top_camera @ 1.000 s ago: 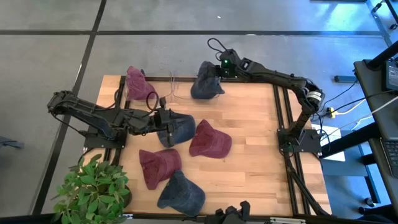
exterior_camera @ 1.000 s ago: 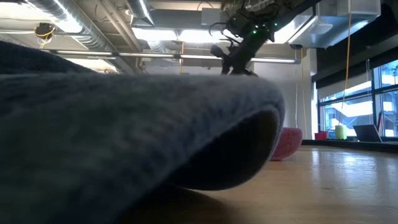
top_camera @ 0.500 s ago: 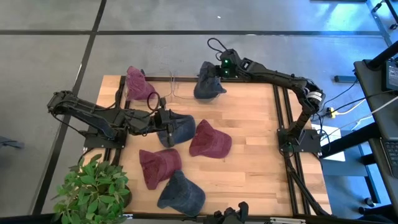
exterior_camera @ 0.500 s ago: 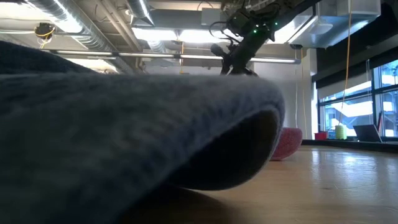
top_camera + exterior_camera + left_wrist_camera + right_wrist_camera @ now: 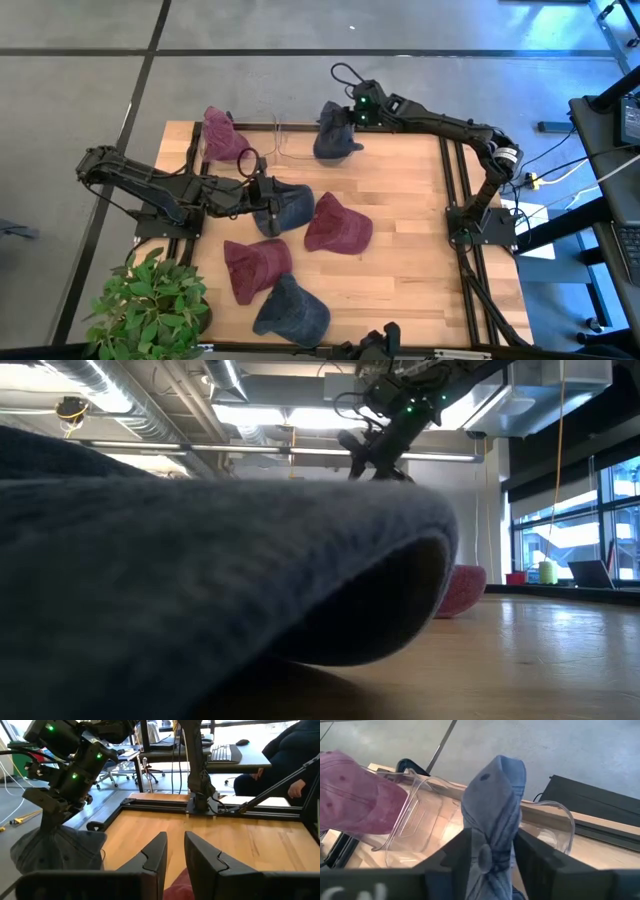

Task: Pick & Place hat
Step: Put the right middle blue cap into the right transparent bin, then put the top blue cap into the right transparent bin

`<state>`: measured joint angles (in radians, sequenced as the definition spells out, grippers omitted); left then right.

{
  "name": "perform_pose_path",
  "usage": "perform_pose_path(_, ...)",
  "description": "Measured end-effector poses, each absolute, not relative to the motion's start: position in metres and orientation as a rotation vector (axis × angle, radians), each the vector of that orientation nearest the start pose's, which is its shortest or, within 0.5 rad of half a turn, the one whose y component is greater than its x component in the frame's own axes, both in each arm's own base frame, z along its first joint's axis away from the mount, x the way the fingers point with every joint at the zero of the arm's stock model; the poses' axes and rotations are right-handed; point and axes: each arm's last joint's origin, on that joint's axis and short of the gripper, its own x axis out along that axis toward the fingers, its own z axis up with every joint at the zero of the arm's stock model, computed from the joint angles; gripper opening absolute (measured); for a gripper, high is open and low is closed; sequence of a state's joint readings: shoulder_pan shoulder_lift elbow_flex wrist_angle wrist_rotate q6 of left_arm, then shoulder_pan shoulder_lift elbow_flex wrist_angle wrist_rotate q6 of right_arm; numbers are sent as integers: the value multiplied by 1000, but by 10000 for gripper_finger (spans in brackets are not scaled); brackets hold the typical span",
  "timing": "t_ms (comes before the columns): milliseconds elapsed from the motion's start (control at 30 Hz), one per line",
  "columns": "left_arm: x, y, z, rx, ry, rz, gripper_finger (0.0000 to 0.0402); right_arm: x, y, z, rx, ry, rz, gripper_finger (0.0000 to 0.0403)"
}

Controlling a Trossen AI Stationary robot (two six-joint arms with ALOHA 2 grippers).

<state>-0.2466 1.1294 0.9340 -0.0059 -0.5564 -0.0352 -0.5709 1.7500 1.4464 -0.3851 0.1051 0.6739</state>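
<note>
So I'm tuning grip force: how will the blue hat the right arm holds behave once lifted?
Likely floppy: in the right pincer the blue hat bunches into folds. Probably light, since it hangs from one pinch. It may sway and drape on landing.

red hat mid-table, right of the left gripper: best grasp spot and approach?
Pinch the raised crown of the red hat, coming straight down from above. It lies flat on the table with the soft crown bulging up, so fabric bunches between the fingers; a blue hat crowds its left side.
</note>
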Motion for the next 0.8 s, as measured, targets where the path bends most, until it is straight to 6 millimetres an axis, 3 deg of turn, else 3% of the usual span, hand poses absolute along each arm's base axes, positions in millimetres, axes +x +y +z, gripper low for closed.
perform_pose_path(200,245,-46,331,-24,210,321,66,330,-216,293,756,386,-861,189)
perform_pose_path(367,242,-45,321,-103,288,339,67,324,-208,325,581,299,-774,193)
perform_pose_path(600,240,-47,315,-268,344,288,61,311,-157,367,302,359,-472,194)
perform_pose_path(800,241,-48,315,-360,338,281,70,303,-100,376,176,495,-283,194)
